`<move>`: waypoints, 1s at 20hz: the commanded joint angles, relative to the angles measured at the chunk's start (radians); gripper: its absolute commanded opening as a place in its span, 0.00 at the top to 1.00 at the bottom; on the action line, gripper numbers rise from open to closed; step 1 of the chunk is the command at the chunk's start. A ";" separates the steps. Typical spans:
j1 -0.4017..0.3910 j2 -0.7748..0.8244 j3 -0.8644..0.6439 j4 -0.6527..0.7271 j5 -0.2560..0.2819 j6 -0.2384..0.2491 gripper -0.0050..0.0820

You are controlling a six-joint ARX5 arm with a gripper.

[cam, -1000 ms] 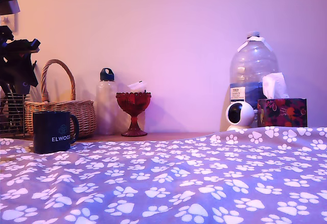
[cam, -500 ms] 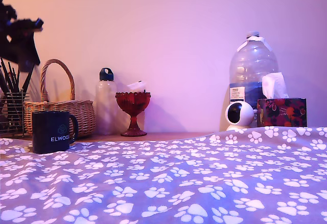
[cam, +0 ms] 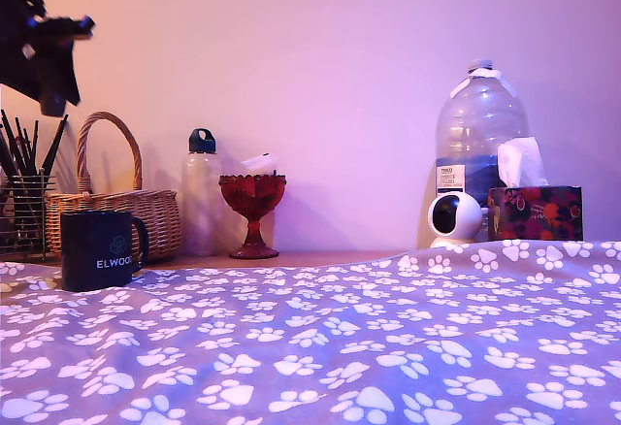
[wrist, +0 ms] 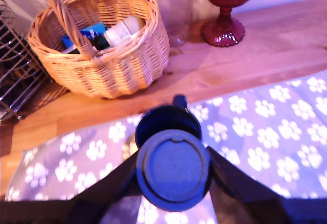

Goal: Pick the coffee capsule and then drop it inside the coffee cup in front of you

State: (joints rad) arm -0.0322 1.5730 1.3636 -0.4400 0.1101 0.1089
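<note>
A robot gripper (wrist: 173,169) holds the coffee capsule (wrist: 173,170) clamped between its two dark fingers (wrist: 118,182), one pressing each side of the tub, high up but not directly above the open mouth of the coffee cup (wrist: 168,124) in the wrist view. The capsule's round blue lid faces the camera and overlaps the near rim of the mug, whose dark interior is partly visible behind it; nothing can be made out inside. The mug stands on a paw-print cloth (wrist: 265,137) near its edge, where bare wooden tabletop (wrist: 245,65) begins. Behind it a wicker basket (wrist: 117,65) with a loop handle holds a white bottle (wrist: 121,29) lying on its side, a blue packet (wrist: 82,34) and a dark item too blurred to name. A red glass goblet (wrist: 225,9) stands at the upper right of that view, with the base of a clear bottle (wrist: 173,9) beside it. In the exterior view the arm (cam: 44,51) appears as a dark shape in the upper left of the frame, above and to the left of the mug (cam: 100,248) at lower left, with a wire holder of dark pens or brushes (cam: 24,197) at the far left. At the right of that frame stand a large water jug (cam: 480,144), a tissue box (cam: 536,212) with a tissue pulled up, and a small round white camera (cam: 454,217).
</note>
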 commanded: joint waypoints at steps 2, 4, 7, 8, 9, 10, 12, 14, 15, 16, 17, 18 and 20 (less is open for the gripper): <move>-0.003 0.076 0.064 -0.040 -0.015 0.004 0.75; -0.003 0.120 0.120 -0.069 -0.016 0.004 0.75; -0.004 0.179 0.198 -0.114 -0.022 0.004 0.75; -0.006 0.200 0.221 -0.124 -0.022 0.004 0.75; -0.008 0.217 0.243 -0.137 -0.026 0.005 0.75; -0.012 0.233 0.257 -0.141 -0.026 0.005 0.75; -0.014 0.264 0.273 -0.135 -0.029 0.004 0.75; -0.023 0.298 0.294 -0.136 -0.034 0.004 0.75; -0.027 0.317 0.305 -0.136 -0.037 0.004 0.75; -0.030 0.335 0.314 -0.135 -0.042 0.004 0.75; -0.030 0.354 0.323 -0.135 -0.043 0.004 0.75; -0.034 0.368 0.330 -0.136 -0.044 0.004 0.75; -0.038 0.393 0.335 -0.128 -0.046 0.004 0.75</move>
State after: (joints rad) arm -0.0658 1.9438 1.6794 -0.5755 0.0681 0.1101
